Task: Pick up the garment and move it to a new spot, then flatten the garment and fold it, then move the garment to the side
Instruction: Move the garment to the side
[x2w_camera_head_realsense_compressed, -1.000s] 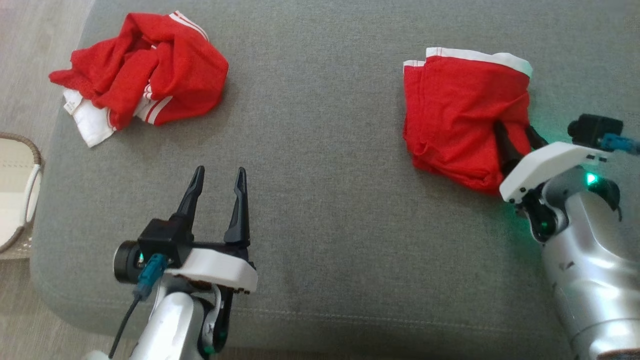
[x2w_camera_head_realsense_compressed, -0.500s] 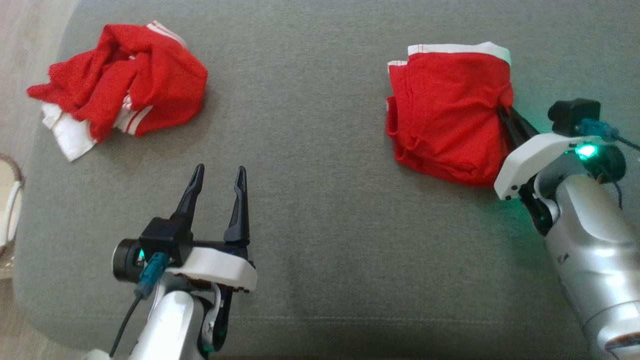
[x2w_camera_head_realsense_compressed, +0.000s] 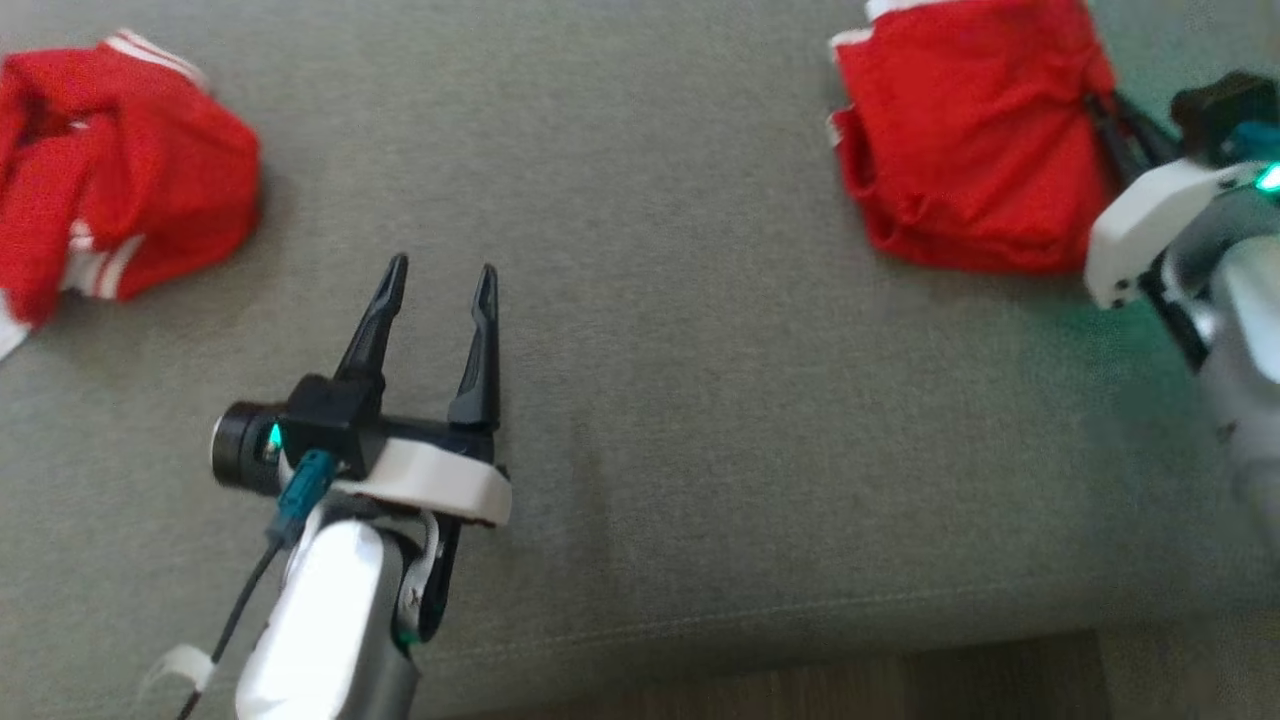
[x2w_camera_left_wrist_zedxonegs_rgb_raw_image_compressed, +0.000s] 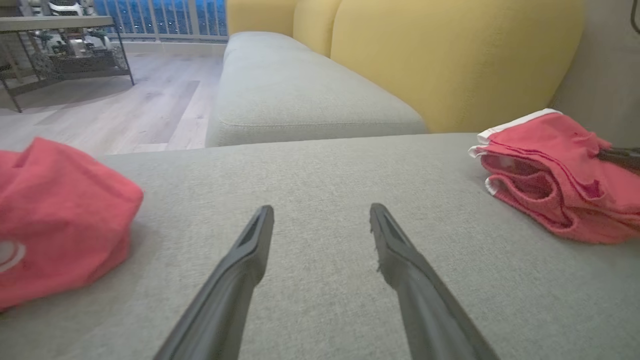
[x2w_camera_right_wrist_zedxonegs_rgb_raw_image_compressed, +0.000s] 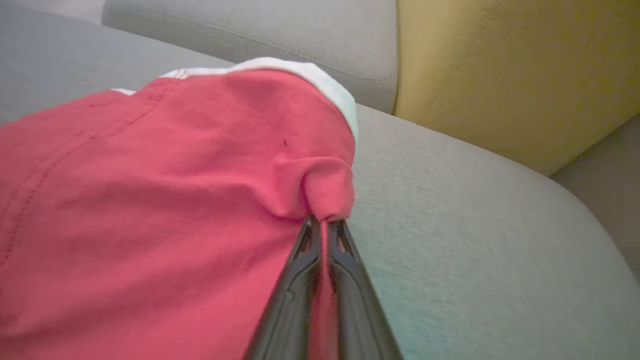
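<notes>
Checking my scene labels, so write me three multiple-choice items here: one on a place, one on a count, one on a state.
1. Where on the grey cushion does the crumpled garment lie in the head view?
A. far left
B. middle
C. far right

2. How many red garments lie on the cushion?
A. one
B. two
C. three

3. The right gripper is:
A. open over bare cushion
B. shut on nothing
C. shut on the folded garment

Key: 1 A, it sits at the head view's left edge; 2 B, one crumpled, one folded; 3 C, the right wrist view shows red cloth pinched between its closed fingers.
</notes>
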